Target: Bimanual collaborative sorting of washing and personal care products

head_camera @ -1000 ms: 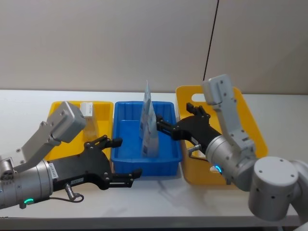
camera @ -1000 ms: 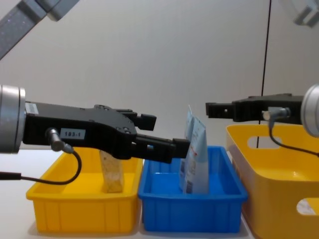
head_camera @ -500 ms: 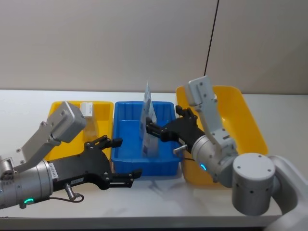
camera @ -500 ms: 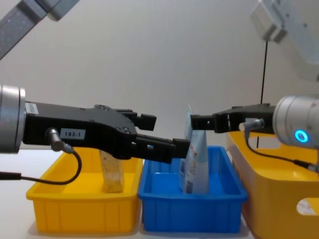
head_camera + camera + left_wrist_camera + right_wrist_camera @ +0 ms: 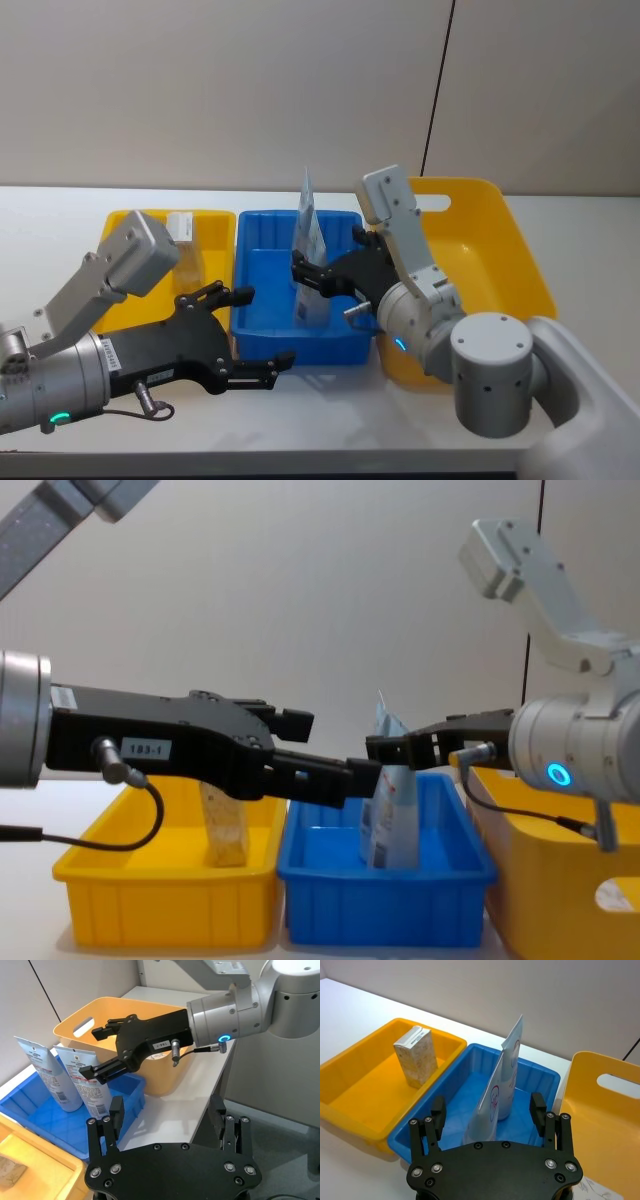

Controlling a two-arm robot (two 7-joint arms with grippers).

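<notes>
Movement belongs to the right arm alone: the right gripper [image 5: 312,277] has travelled left from above the large yellow plastic bin [image 5: 510,250] and now reaches over the blue plastic tray [image 5: 262,275]. Its fingers are spread on both sides of the nearer of the two tall pale-blue stand-up pouches [image 5: 306,225], which stand upright in that tray. I judge that a grasp is prepared but not yet closed. The left gripper [image 5: 262,328] stays where it was, also spread, at the tray's near left corner. The whitish rectangular pack [image 5: 181,226] stands in the small yellow tray [image 5: 140,214] on the left.
</notes>
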